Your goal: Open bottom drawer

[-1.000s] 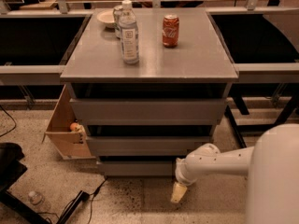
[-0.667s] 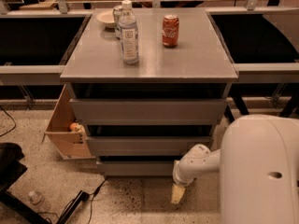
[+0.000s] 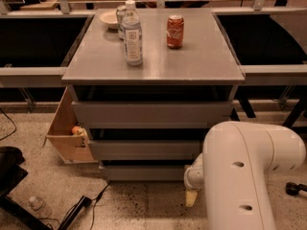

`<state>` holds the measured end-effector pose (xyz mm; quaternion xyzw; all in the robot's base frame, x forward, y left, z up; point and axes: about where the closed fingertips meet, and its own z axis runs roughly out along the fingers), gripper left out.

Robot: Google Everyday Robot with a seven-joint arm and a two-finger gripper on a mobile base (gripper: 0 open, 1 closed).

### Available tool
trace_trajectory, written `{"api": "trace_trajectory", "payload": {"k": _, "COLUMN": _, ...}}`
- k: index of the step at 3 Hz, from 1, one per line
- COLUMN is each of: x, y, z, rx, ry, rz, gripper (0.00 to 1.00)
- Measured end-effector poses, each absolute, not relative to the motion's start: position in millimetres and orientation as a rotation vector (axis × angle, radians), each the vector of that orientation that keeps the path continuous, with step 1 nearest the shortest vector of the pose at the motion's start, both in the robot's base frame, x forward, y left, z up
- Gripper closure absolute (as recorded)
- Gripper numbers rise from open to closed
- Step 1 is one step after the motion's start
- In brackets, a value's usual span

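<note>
Since the earlier frames, your arm's large white link (image 3: 249, 176) has swung across and now fills the 4 to 5 o'clock part of the view, hiding the cabinet's lower right corner. The grey cabinet (image 3: 153, 114) stands centre, and the bottom drawer (image 3: 144, 172) is the lowest of its three fronts and looks shut. The gripper (image 3: 191, 198) hangs at 5 o'clock, just below and in front of that drawer's right end. It is spread fully open.

Risk, as a judgement: the front is flat and handleless, so a pull from one end may slip off or skew the drawer. A jolt could also topple the water bottle (image 3: 132, 35) or cola can (image 3: 175, 31) on the cabinet top (image 3: 192, 61).

A cardboard box (image 3: 67, 133) leans at the cabinet's 8 o'clock. The speckled floor (image 3: 144, 205) carries a dark cable (image 3: 76, 210) at 7 o'clock, and possibly a small bottle (image 3: 36, 203).
</note>
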<state>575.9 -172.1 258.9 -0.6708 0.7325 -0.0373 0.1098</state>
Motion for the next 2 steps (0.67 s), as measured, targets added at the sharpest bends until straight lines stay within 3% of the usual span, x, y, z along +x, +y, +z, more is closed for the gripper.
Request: {"api": "trace_trajectory", "payload": {"k": 2, "x": 601.4, "y": -170.8, "z": 200.2, "rx": -1.937, "ry": 2.111, "rz": -0.091, "gripper": 0.0}}
